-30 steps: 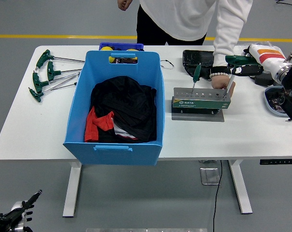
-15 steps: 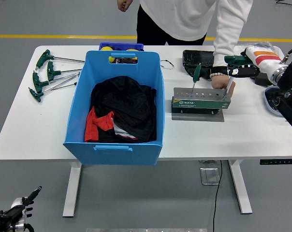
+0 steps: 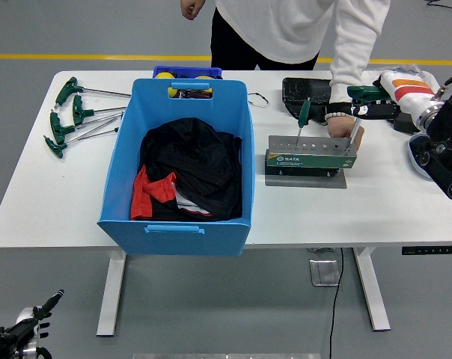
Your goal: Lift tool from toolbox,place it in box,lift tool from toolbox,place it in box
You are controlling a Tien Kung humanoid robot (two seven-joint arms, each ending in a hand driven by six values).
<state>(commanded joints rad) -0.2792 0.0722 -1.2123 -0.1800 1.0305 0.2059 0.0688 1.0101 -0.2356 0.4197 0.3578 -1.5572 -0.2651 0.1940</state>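
From my station I judge the first lift not yet begun; the grey metal tool rack with the green label strip point(image 3: 311, 153) sits on the white table point(image 3: 54, 202) just right of the big blue plastic box point(image 3: 182, 161), and one green-handled screwdriver point(image 3: 303, 120) stands upright in its top row of holes. A person in a white sleeve stands at the far side, one hand point(image 3: 343, 127) resting on the rack's right end around a second upright tool, which I cannot make out clearly; that hand sits close beside my own.

My right arm point(image 3: 443, 153) comes in at the right edge, near the rack; its fingers are closed around the handle of that second tool. My left hand point(image 3: 24, 336) hangs low in the bottom left corner, under table height, fingers loose and holding nothing.

The blue box already holds a heap of black and red cloth point(image 3: 185, 168); a set of green T-handle wrenches point(image 3: 76, 112) lies on the table to its left, well apart from the rack.

Next, I think, the right hand must draw the second tool straight up before carrying it left across the box wall; I would wait for the person's hand to clear.
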